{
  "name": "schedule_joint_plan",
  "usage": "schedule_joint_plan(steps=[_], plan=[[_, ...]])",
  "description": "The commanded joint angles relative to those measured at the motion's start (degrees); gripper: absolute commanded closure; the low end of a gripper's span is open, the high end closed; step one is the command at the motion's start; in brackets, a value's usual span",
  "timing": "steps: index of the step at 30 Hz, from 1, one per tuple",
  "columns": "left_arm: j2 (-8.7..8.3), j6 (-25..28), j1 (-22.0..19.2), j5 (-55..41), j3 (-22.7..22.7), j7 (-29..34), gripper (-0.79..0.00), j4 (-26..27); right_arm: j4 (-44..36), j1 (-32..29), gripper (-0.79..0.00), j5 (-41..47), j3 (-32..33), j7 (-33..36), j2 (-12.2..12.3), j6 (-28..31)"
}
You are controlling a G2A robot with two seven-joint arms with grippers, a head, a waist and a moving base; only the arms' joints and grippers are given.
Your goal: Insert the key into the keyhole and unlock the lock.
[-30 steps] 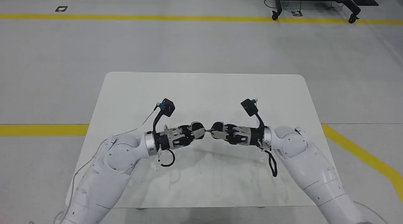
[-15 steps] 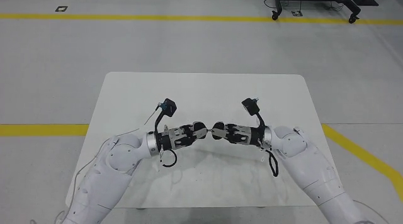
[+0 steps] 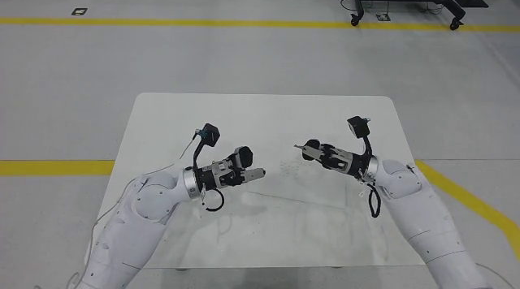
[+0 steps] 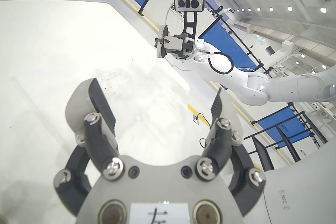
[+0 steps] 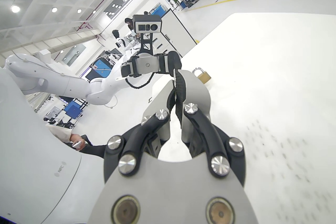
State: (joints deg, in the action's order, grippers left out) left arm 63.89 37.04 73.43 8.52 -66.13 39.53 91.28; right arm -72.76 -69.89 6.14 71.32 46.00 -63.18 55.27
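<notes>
We are seeing a small padlock (image 5: pixel 202 76) with a brass body and a silver shackle. It is lying on the white table (image 5: pixel 262 51), its shackle showing too small to tell whether latched.

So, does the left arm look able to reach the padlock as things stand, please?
Probably yes: the left claw is open, and the padlock lies on the table close by, seemingly unobstructed.
</notes>
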Motion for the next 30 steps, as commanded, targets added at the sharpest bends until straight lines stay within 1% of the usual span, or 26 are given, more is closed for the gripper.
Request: schedule_joint_plan(steps=[1, 2, 4, 6, 7, 11, 14, 16, 18, 21, 24, 28, 30], plan=[[0.0, 0.0, 0.0, 0.0, 0.0, 0.0, -0.785, 0.0, -0.01, 0.03, 0.0, 0.06, -0.11, 0.09, -0.02, -0.06], [0.05, -0.41, -0.02, 0.87, 0.42, -0.17, -0.785, 1.39, -0.01, 0.03, 0.0, 0.06, -0.11, 0.09, -0.02, -0.06], [0.07, -2.29, -0.5, 3.92, 0.89, -0.19, -0.785, 5.98, -0.01, 0.03, 0.0, 0.06, -0.11, 0.09, -0.02, -0.06], [-0.29, -5.68, -0.76, 11.3, -0.51, 0.19, -0.785, 11.0, -0.01, 0.03, 0.0, 0.06, -0.11, 0.09, -0.02, -0.06], [-0.54, -7.71, -0.21, 15.22, -1.56, 0.28, -0.785, 13.59, -0.01, 0.03, 0.0, 0.06, -0.11, 0.09, -0.02, -0.06], [-1.97, -16.21, 4.16, 32.36, -8.06, 3.54, -0.785, 23.49, -0.01, 0.03, 0.0, 0.06, -0.11, 0.09, -0.02, -0.06], [-2.77, -19.91, 8.41, 40.46, -11.55, 7.09, -0.785, 29.38, -0.01, 0.03, 0.0, 0.06, -0.11, 0.09, -0.02, -0.06], [-3.12, -21.28, 10.95, 45.54, -12.22, 9.48, -0.785, 31.89, -0.01, 0.03, 0.0, 0.06, -0.11, 0.09, -0.02, -0.06], [-3.27, -22.93, 12.99, 49.33, -12.0, 10.5, -0.785, 32.9, -0.01, 0.03, 0.0, 0.06, -0.11, 0.09, -0.02, -0.06], [-3.27, -25.09, 14.68, 54.29, -10.63, 9.82, -0.785, 31.15, -0.01, 0.03, 0.0, 0.06, -0.11, 0.09, -0.02, -0.06], [-3.02, -26.99, 14.3, 57.36, -8.45, 8.22, -0.785, 28.34, -0.01, 0.03, 0.0, 0.06, -0.11, 0.09, -0.02, -0.06], [-2.52, -28.31, 12.89, 58.0, -4.93, 8.05, -0.785, 25.38, -0.01, 0.03, 0.0, 0.06, -0.11, 0.09, -0.02, -0.06], [-2.29, -29.13, 12.18, 58.22, -3.61, 8.44, -0.646, 23.93, -0.01, 0.03, 0.0, 0.06, -0.11, 0.09, -0.02, -0.06]])
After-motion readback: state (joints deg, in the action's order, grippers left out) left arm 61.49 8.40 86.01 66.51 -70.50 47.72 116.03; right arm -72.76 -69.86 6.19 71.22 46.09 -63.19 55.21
